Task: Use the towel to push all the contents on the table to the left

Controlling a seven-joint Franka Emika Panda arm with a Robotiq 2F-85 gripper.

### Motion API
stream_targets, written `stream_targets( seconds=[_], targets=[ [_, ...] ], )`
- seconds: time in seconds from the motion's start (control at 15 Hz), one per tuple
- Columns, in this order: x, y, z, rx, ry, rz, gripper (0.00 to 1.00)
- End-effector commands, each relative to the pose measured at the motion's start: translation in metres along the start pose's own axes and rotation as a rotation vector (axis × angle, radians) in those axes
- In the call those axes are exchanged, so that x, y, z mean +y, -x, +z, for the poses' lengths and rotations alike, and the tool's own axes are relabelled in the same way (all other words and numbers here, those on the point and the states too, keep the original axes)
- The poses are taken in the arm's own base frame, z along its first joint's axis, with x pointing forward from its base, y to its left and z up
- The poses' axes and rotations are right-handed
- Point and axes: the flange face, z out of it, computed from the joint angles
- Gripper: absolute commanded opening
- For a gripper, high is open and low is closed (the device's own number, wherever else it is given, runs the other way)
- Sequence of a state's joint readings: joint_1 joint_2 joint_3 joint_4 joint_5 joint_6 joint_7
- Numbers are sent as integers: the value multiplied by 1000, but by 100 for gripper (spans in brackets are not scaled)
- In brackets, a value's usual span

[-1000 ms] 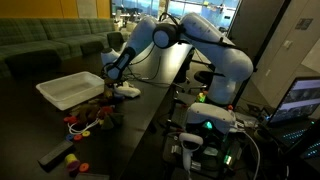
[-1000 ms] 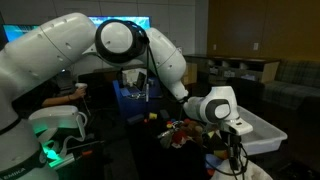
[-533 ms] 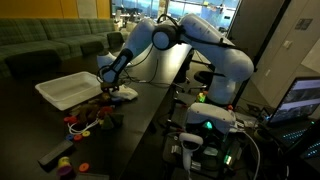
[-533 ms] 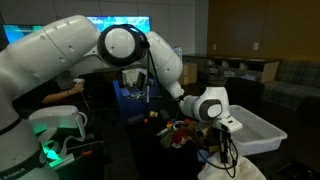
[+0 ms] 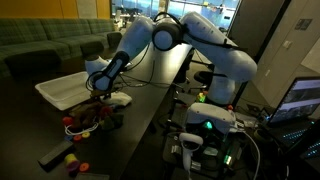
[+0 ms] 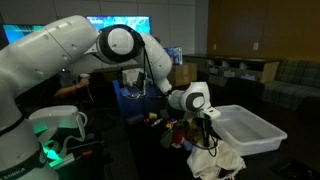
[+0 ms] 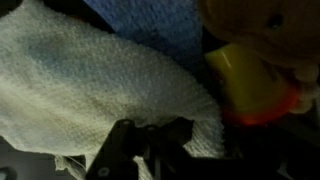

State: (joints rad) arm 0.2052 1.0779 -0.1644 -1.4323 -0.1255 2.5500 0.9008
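Note:
A white towel (image 5: 118,99) lies on the dark table (image 5: 140,120). It also shows crumpled below the gripper in an exterior view (image 6: 218,162) and fills the left of the wrist view (image 7: 90,80). My gripper (image 5: 100,94) (image 6: 207,135) (image 7: 152,140) appears shut on the towel's edge and is low over the table. A pile of colourful toys (image 5: 88,120) (image 6: 172,130) lies right beside it. A yellow toy with a red rim (image 7: 252,82) sits just past the towel's edge.
A white plastic bin (image 5: 60,90) (image 6: 255,140) stands on the table right behind the pile. A dark flat object (image 5: 55,152) and small coloured pieces (image 5: 72,158) lie near the table's front corner. Electronics with a green light (image 5: 205,125) stand beside the table.
The gripper has moved across the table toward the toy pile and the bin, dragging the towel with it. The towel now bunches up next to the toys.

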Motion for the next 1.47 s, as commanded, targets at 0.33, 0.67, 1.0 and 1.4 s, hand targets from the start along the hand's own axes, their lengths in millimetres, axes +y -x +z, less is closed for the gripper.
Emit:
stream_targets(
  seconds=[0.33, 0.67, 1.0, 1.4],
  targets=[
    [-108, 117, -53, -12, -41, -48, 9],
    [-166, 180, -83, -45, -98, -96, 9],
    [-193, 204, -119, -47, -164, -145, 9],
    [-157, 169, -160, -22, -188, -169, 9]
  ],
)
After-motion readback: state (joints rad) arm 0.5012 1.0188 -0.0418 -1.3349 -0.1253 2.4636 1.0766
